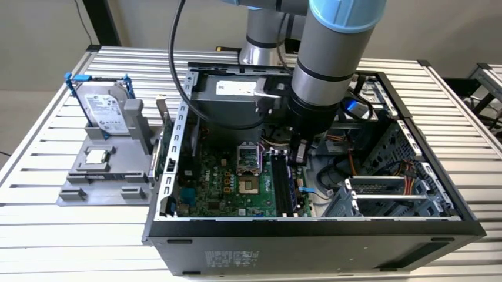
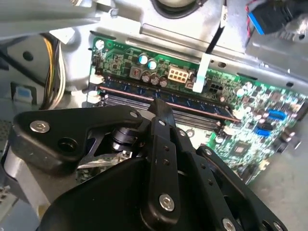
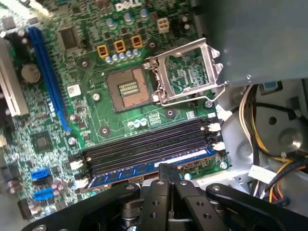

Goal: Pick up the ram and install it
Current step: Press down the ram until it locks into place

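Observation:
The ram (image 3: 144, 169) is a long narrow stick with a pale label, standing on edge in the outermost of the motherboard's memory slots (image 3: 144, 147). The second wrist view shows the ram (image 2: 197, 107) as a row of dark chips. My gripper (image 3: 169, 167) is shut, with its two fingers pressed together. The tip sits right at the stick's top edge near its middle; whether it touches, I cannot tell. In the exterior view the gripper (image 1: 300, 155) reaches down into the open computer case (image 1: 314, 226), over the far end of the ram (image 1: 299, 189).
An open, empty processor socket (image 3: 127, 89) lies beside the slots. Yellow and black cables (image 3: 260, 130) run close by, and the power supply (image 1: 231, 100) stands behind. Outside the case, a grey fixture (image 1: 102, 179) holds a hard drive (image 1: 106, 108) and a processor chip (image 1: 96, 156).

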Controlling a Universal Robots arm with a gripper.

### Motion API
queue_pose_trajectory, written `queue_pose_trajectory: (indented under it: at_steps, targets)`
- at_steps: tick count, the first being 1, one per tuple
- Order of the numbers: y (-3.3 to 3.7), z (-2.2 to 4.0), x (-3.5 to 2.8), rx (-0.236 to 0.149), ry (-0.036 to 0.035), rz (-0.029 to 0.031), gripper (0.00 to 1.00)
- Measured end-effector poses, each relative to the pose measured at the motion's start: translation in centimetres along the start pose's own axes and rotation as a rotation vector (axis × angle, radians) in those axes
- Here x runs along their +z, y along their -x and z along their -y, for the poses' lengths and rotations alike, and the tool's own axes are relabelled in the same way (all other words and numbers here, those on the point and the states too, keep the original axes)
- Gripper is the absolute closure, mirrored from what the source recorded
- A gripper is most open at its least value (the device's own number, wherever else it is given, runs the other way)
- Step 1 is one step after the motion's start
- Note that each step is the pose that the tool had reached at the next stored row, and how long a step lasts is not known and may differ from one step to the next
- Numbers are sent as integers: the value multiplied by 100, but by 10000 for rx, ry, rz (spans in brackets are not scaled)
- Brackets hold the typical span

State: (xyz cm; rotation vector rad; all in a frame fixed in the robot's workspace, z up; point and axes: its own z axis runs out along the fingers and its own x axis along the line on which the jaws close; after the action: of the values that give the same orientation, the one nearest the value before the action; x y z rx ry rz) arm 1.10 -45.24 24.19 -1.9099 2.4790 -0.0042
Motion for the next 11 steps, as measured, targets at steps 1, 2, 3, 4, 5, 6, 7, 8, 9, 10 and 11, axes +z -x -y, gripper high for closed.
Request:
queue_pose_trajectory:
  at_steps: [1, 2, 3, 4, 5, 6, 7, 8, 9, 10, 11]
  targets:
    - [0, 0, 0, -180, 1, 0, 100]
    - [0, 0, 0, -378, 2, 1, 100]
    - [0, 0, 0, -556, 4, 3, 100]
    - [0, 0, 0, -732, 5, 4, 100]
    - [0, 0, 1, -910, 6, 6, 100]
    - [0, 0, 1, -1095, 7, 8, 100]
    - [0, 0, 1, -1276, 8, 7, 100]
    - [0, 0, 1, -1466, 10, 8, 100]
    - [0, 0, 1, -1637, 11, 9, 100]
    - [0, 0, 0, -1826, 12, 9, 100]
    - [0, 0, 0, -2011, 14, 9, 100]
